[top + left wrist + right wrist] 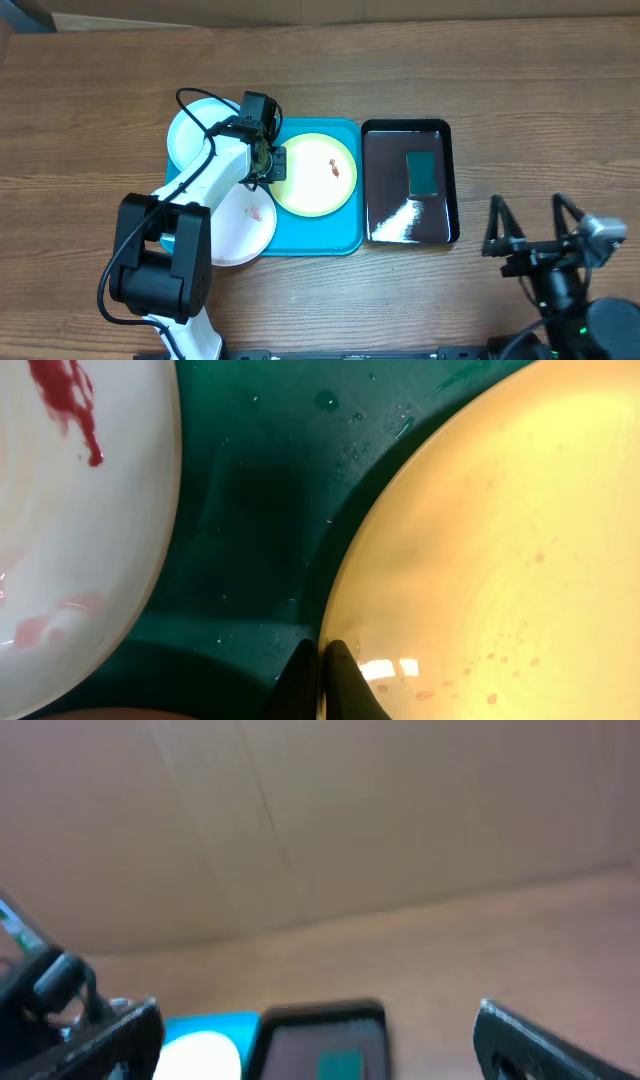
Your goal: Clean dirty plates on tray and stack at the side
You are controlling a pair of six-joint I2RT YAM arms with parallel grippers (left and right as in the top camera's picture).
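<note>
Our left arm (215,175) reaches over the turquoise tray (340,238), and its jaws are pinched narrow on the left rim of the yellow-green plate (315,175). That plate lies flat on the tray's right half, with reddish specks on its face. The light-blue plate (190,135) sits at the tray's far left corner. The white plate (240,235) sits at the near left, hanging over the tray's edge above the worktop (80,120). Our right arm (560,285) is moving at the right side, beyond the black tray (380,180) holding the green sponge (422,172), its jaws wide and empty. The left hold is on a thin edge only, and the tray floor shows water drops. We judge the plate could slip or pivot out of the pinch when lifted. A tilted lift could also knock the stained white plate just beside it, or drag the tray along.
</note>
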